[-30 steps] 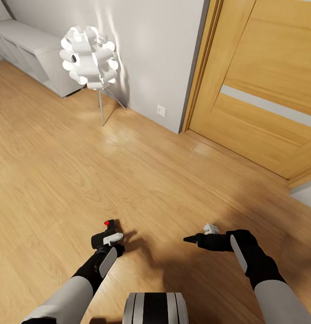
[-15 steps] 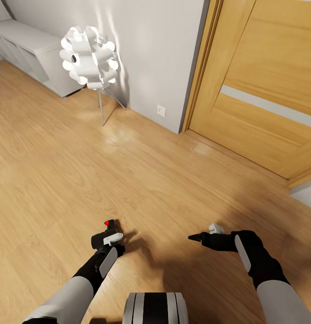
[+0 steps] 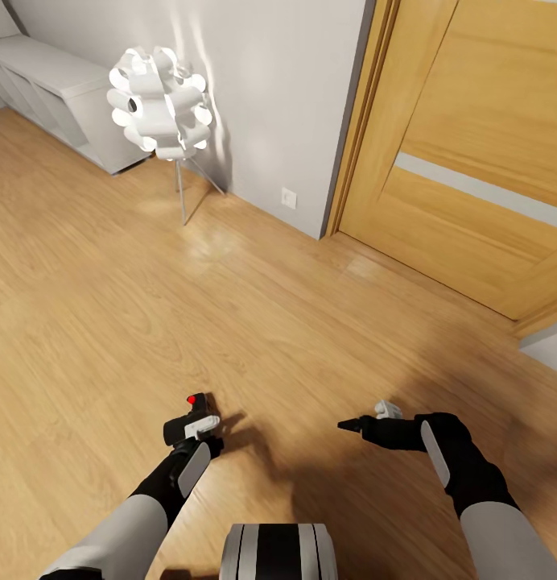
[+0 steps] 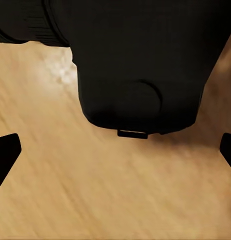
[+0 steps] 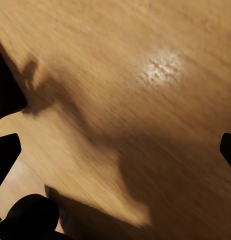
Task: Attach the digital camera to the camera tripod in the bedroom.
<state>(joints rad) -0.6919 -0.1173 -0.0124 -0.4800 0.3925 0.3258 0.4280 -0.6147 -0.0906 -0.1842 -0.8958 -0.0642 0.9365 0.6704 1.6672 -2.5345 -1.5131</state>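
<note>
Currently held: the digital camera (image 3: 191, 416), a black compact body with a small red button on top, clamped in the left gripper (image 3: 195, 419) above the floor (image 3: 254, 322), low in the head view and left of the robot's trunk (image 3: 278, 552). In the left wrist view the camera's dark body (image 4: 140, 70) sits between the two black fingertips (image 4: 5, 152), with the pale wood behind it. Right gripper (image 3: 348, 424): raised over the boards at the same height, well apart from the camera, pointing toward it; its black tip reads as a single narrow point from the head, while the right wrist view shows the two fingertips (image 5: 6, 150) standing wide apart at opposite sides with nothing but shadowed wood between them, so it is spread and carries nothing. Floor: light wood planks, with the arms' shadows falling beneath both grippers. Farther back, against the grey wall (image 3: 286, 89): a floor lamp (image 3: 160, 101) with a white looped-ribbon shade on thin metal legs, a small white socket (image 3: 289, 197) low on the wall, and a low white cube shelf (image 3: 61, 97) along the far left corner. To the right of the wall stands a wooden door (image 3: 480, 153) with a pale horizontal stripe, closed in its frame.
</note>
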